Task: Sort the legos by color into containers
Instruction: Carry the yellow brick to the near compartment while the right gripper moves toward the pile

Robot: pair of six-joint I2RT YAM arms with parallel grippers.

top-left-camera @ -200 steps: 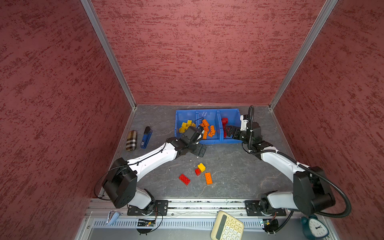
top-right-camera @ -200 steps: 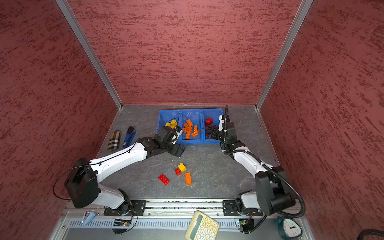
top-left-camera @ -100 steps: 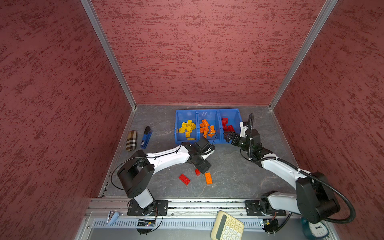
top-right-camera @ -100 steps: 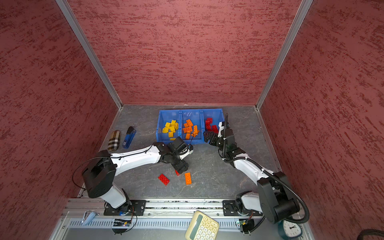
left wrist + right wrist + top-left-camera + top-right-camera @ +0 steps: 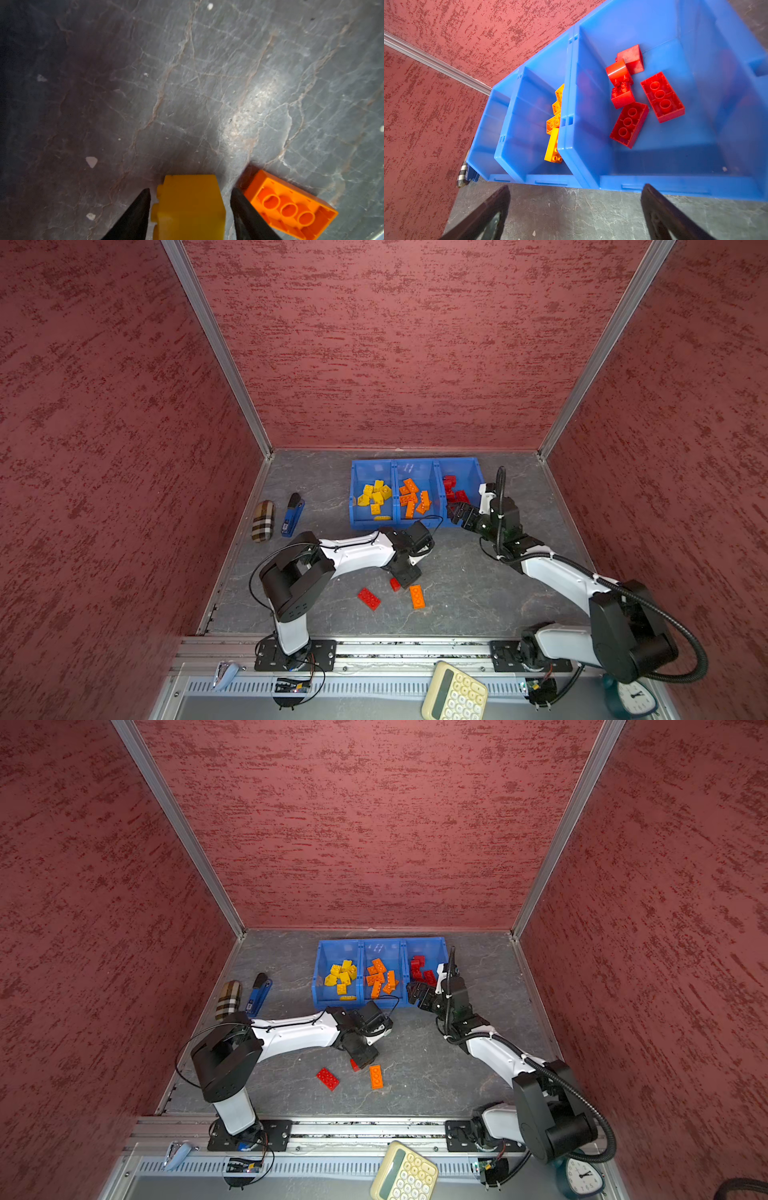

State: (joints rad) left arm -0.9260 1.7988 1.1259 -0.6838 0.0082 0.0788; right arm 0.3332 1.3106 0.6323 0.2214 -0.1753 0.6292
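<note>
Pouch (image 5: pixel 263 521) and stapler (image 5: pixel 293 510) lie left on the counter (image 5: pixel 457 572). Three blue bins (image 5: pixel 415 466) hold yellow bricks (image 5: pixel 375 497), orange bricks (image 5: pixel 414 498), red bricks (image 5: pixel 453 489). In front lie a long red brick (image 5: pixel 368 598), a small red brick (image 5: pixel 395 584), then the left hand (image 5: pixel 189 192) straddling a yellow brick (image 5: pixel 189 207), grip unclear, and an orange brick (image 5: pixel 288 207). The right hand (image 5: pixel 576 186) gapes empty at the red bin.

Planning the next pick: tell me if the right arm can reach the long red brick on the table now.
Probably not cleanly. The long red brick lies bare, but the left end effector, down around a yellow brick, and its forearm sit between it and the open right end effector.
</note>
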